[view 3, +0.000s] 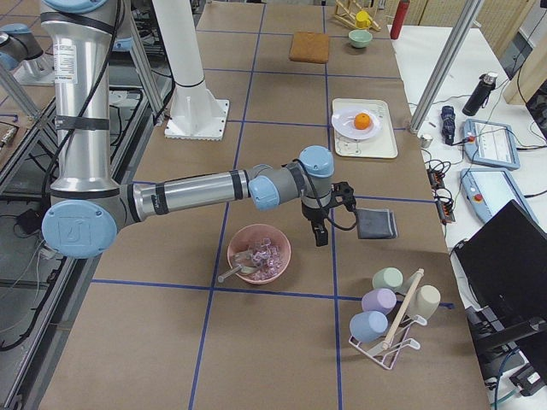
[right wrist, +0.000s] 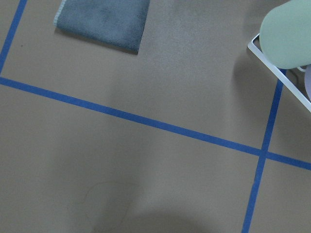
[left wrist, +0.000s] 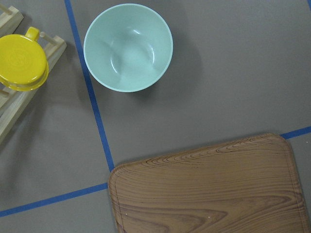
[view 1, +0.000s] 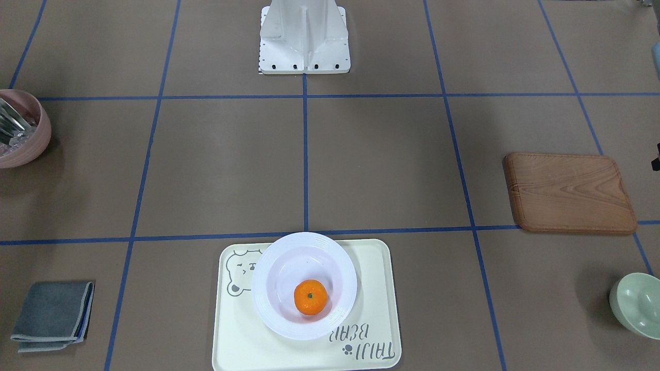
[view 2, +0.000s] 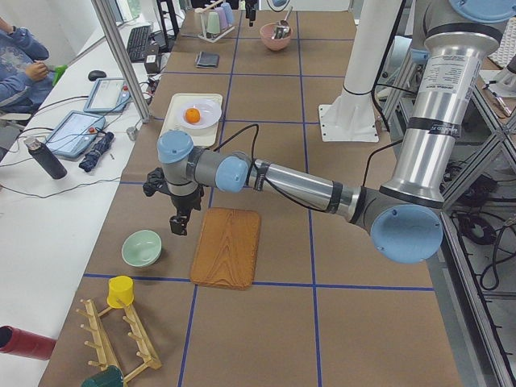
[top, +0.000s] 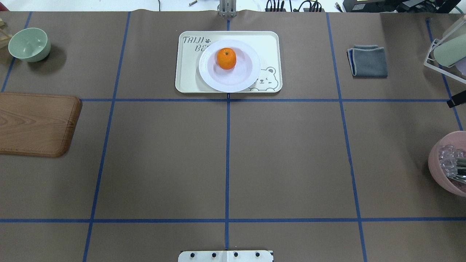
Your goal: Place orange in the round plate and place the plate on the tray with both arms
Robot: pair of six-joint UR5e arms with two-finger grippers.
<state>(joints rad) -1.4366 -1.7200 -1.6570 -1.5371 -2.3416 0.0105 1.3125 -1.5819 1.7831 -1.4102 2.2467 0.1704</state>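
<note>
1. Brown paper covers the table [top: 291, 153], ruled into squares by blue tape.
2. The left arm [view 2: 298, 184] stretches low over the table, and the left gripper [view 2: 179, 222] points down above the bare paper. The side view does not show whether its jaws are parted or closed, and its wrist camera shows no fingers, so I cannot tell.
3. A pale green bowl [left wrist: 128, 46] stands just beside those jaws on one side, and the corner of a wooden board [left wrist: 209, 189] lies on the other. A yellow cup [left wrist: 22, 60] on a wooden rack [left wrist: 9, 116] sits a little past the bowl.
4. The right arm [view 3: 188, 195] reaches out the same way at the table's other end, and the right gripper [view 3: 320, 235] hangs over bare paper. I cannot tell how its jaws stand either.
5. A pink bowl [view 3: 259, 253] is near those jaws on the robot's side, and a folded grey cloth [right wrist: 102, 22] is near them on the far side. A white wire rack [right wrist: 279, 73] carrying a pale green cup [right wrist: 286, 34] stands off to one side.
6. The orange [top: 226, 58] rests in the sunken centre of the round plate [top: 218, 82]. The plate sits on the tray [top: 189, 78], covering part of the bear drawing and the lettering.
7. The tray lies well apart from both sets of jaws, between them along the table, by the edge farthest from the robot's base.
</note>
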